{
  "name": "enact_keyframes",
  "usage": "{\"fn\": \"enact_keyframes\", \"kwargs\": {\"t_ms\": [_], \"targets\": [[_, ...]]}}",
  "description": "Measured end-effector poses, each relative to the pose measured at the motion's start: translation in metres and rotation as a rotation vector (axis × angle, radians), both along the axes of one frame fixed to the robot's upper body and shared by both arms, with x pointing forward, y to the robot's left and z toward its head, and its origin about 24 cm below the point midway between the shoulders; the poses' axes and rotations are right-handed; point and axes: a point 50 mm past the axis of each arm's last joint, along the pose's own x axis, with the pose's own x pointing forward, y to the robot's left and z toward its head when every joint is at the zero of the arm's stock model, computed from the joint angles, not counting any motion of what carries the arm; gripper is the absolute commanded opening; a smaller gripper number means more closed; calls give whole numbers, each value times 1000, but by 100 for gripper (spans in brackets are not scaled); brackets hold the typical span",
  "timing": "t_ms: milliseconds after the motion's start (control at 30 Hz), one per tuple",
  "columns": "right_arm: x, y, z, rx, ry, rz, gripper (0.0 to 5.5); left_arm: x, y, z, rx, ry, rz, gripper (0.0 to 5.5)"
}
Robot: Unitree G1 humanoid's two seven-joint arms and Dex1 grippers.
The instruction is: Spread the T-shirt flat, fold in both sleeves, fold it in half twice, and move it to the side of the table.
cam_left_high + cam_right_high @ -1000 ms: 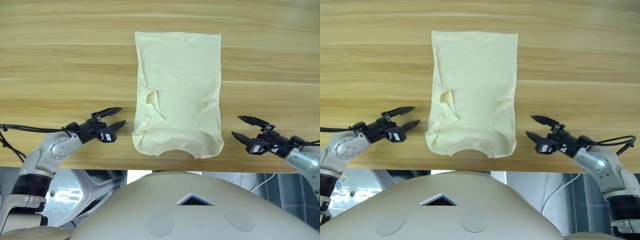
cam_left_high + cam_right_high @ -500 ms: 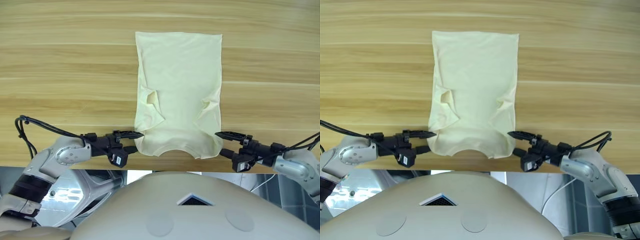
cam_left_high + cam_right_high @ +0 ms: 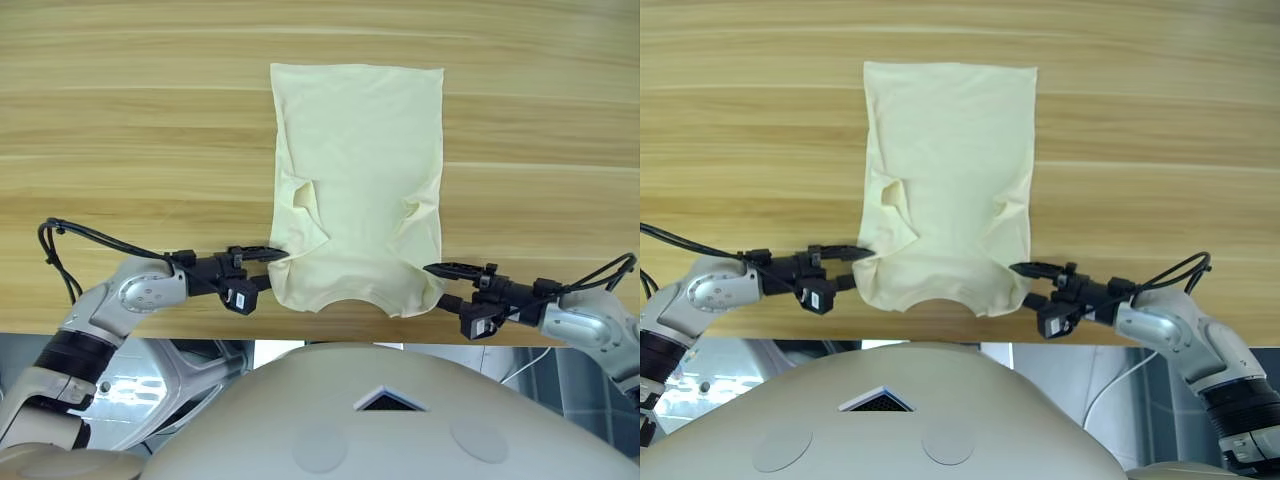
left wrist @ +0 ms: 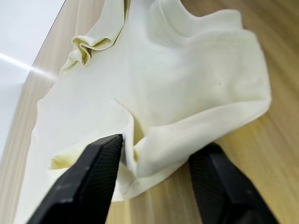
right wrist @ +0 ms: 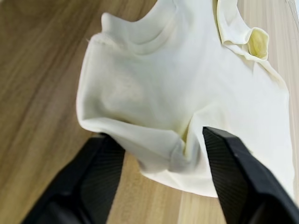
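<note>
Plainly a soft, light T-shirt (image 3: 358, 170) — limp cloth, likely to sag and crease once lifted, in no way fragile. Lies lengthwise mid-table (image 3: 120, 120), sleeves already turned in, collar at the near edge, hem far. Best taken at the two near shoulder corners, through every layer there. Finds the left gripper (image 3: 275, 268) parted, straddling the near-left corner, cloth between the fingers but not pinched. Finds the right gripper (image 3: 436, 284) likewise parted around the near-right corner. Possibly brushes fabric with the inner pads — hard to be sure. Calls for both pinches together, then an even carry toward the hem.
</note>
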Motion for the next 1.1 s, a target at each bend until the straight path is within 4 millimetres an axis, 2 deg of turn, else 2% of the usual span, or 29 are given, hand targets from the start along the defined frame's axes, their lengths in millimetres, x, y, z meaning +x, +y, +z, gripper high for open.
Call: {"fn": "enact_keyframes", "kwargs": {"t_ms": [300,467,633,733,833,933,1000,1100], "targets": [[5,-3,-6,-4,6,-24,85,-7,-2,-5,-7,37,-44,74],[10,-7,-8,-14,1,-45,7,-3,6,-8,-30,54,6,8],[17,-12,-10,-8,-23,-76,2,10,3,-9,-131,49,99,2],[25,-15,-12,-10,-62,-91,2,11,3,-11,-156,60,122,2],[25,-16,-13,-8,-60,-94,2,11,1,-12,-175,65,126,2],[14,-12,-13,22,-26,-84,1,-2,-5,-11,-235,103,130,2],[-3,-2,-13,84,40,-90,1,-16,-12,-8,-298,145,133,2],[-16,3,-6,202,104,-168,1,-31,-7,-5,-324,194,183,2]]}}
